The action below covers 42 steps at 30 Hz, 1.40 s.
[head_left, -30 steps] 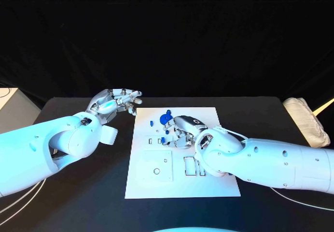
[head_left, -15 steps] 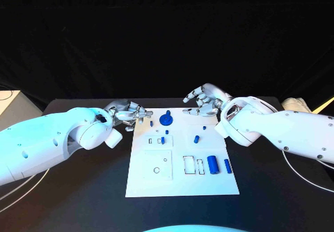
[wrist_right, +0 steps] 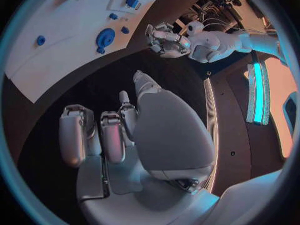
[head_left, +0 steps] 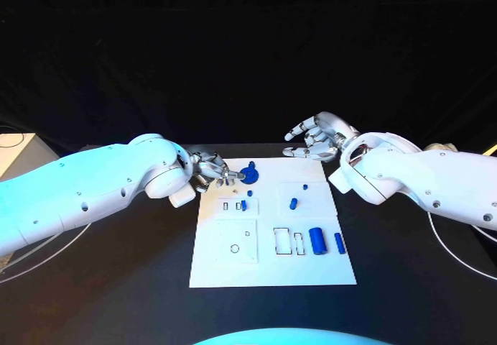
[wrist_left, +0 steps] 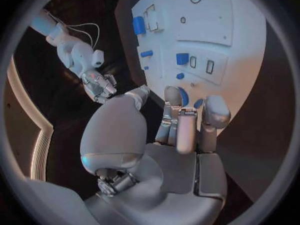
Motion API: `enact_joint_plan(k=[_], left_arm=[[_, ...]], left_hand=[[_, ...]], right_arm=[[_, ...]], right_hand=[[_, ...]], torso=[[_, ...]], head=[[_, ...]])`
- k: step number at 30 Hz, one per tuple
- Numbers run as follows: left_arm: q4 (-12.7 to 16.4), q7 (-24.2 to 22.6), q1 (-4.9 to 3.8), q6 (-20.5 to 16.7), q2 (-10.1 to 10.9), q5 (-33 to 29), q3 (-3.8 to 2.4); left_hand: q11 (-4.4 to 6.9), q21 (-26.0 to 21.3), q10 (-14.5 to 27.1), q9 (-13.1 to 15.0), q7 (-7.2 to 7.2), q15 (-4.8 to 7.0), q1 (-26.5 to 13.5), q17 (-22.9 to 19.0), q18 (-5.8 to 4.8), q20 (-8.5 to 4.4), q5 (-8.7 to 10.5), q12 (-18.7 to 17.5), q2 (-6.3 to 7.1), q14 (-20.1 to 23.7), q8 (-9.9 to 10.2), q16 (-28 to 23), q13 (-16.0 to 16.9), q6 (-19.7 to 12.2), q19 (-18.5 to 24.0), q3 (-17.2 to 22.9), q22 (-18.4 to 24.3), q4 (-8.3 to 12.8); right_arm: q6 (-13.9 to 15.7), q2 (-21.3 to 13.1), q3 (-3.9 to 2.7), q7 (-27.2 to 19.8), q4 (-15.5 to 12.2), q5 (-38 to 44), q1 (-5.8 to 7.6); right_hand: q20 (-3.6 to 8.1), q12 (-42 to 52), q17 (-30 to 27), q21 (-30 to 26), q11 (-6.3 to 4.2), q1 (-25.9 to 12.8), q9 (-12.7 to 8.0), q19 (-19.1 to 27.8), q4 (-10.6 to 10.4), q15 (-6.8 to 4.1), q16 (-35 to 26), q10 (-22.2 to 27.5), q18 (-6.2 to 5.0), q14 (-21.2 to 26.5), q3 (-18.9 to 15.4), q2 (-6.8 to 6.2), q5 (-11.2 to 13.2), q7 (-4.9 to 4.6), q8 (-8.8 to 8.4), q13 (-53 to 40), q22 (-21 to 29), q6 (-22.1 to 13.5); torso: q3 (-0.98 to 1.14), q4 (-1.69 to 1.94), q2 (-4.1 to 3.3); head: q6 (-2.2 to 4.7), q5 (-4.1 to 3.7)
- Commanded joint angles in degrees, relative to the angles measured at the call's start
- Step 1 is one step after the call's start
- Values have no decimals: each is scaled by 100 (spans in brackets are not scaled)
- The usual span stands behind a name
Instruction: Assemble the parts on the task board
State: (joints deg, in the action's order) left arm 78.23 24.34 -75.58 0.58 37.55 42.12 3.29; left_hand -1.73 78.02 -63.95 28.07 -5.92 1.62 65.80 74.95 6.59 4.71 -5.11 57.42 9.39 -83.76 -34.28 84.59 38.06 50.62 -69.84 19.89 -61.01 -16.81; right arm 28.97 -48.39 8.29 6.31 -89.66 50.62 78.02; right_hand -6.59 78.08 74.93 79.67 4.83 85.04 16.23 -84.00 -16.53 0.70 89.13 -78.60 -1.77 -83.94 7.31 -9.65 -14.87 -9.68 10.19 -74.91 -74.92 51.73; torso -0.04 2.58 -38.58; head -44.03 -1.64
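A black desk is carrying the flat white rectangular task board, which is lying at its middle before a black backdrop. A pale padded object is sitting at the desk's far right edge, and a light-coloured box is standing at the far left.

The silver many-fingered left hand is hovering at the board's far left corner. Its fingers are curling loosely inward, slightly apart, and gripping nothing; in the left wrist view their tips are lying just beside the round blue gear-shaped part, though contact cannot be confirmed.

The silver many-fingered right hand is hanging beyond the board's far right corner, well apart from every part. Its fingers are spreading moderately and holding nothing.

On the board, a small blue peg is standing near the gear. A short blue piece is sitting in the outlined slots toward the left. A small blue block and a tiny blue stud are lying toward the right. A thick blue cylinder and a slim blue rod are lying side by side near the right edge, beside a rectangular outlined recess. A square outlined plate with a small round hole is occupying the near left.

No legible writing or brand is appearing on any surface.
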Motion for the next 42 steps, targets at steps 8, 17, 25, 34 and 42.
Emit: enact_joint_plan(k=[8, 17, 25, 34, 42], left_arm=[[-512, 775, -69, 914, -523, 537, 96], [-790, 952, -77, 1269, -828, 631, 164], [-918, 1025, -77, 1410, -964, 748, 186], [-1010, 1011, -74, 1526, -1072, 730, 196], [-1111, 984, -71, 1580, -1148, 698, 222]], left_hand=[[-10, 92, 23, 111, -4, -5, -79, 220, -94, 3, -18, 159, -67, -172, -85, 95, 166, -89, -152, -79, -166, 16], [-10, 127, 23, 175, -5, -6, -88, 306, -106, 4, -19, 215, -110, -201, -117, 130, 222, -115, -191, -102, -232, 11], [-21, 144, 77, 239, -15, -16, -141, 319, -110, 10, -17, 222, -169, -197, -134, 137, 214, -161, -197, -135, -259, 6], [-21, 150, 81, 253, -15, -18, -148, 321, -112, 12, -19, 231, -190, -196, -139, 138, 222, -168, -201, -137, -269, 7], [-20, 160, 83, 273, -13, -18, -136, 339, -116, 14, -23, 245, -220, -200, -146, 145, 238, -175, -210, -132, -289, 15]], right_arm=[[-103, 54, 0, -69, 63, -117, 7], [-89, 89, 0, -58, 90, -117, 7], [-89, 93, 0, -53, 93, -117, 7], [-87, 107, 0, -58, 100, -127, 7], [-93, 125, 0, -56, 109, -132, 7]], right_hand=[[31, -179, 1168, -215, -11, -108, -2, -37, 3, -31, -90, 167, -118, -509, 55, -28, -17, 13, 27, -196, -700, -16], [33, -270, 1089, -351, -10, -138, -7, 23, 4, -32, -136, 252, -147, -483, 67, -42, -20, 11, 34, -111, -615, -44], [34, -299, 1062, -396, -11, -149, -8, 41, 5, -33, -153, 277, -156, -474, 83, -36, -36, 11, 43, -84, -588, -53], [37, -308, 1057, -421, -14, -169, -8, 45, 8, -36, -160, 280, -158, -472, 123, -25, -117, 13, 67, -72, -574, -62], [38, -311, 1056, -426, -15, -169, -8, 46, 9, -37, -161, 281, -159, -472, 130, -25, -132, 13, 70, -69, -571, -64]], torso=[[-1, 0, -7], [-2, -8, -24], [-8, 4, -21], [-4, 2, -23], [-4, 4, -28]], head=[[-14, 33], [-36, 15], [-73, -2], [-100, -9], [-127, -21]])
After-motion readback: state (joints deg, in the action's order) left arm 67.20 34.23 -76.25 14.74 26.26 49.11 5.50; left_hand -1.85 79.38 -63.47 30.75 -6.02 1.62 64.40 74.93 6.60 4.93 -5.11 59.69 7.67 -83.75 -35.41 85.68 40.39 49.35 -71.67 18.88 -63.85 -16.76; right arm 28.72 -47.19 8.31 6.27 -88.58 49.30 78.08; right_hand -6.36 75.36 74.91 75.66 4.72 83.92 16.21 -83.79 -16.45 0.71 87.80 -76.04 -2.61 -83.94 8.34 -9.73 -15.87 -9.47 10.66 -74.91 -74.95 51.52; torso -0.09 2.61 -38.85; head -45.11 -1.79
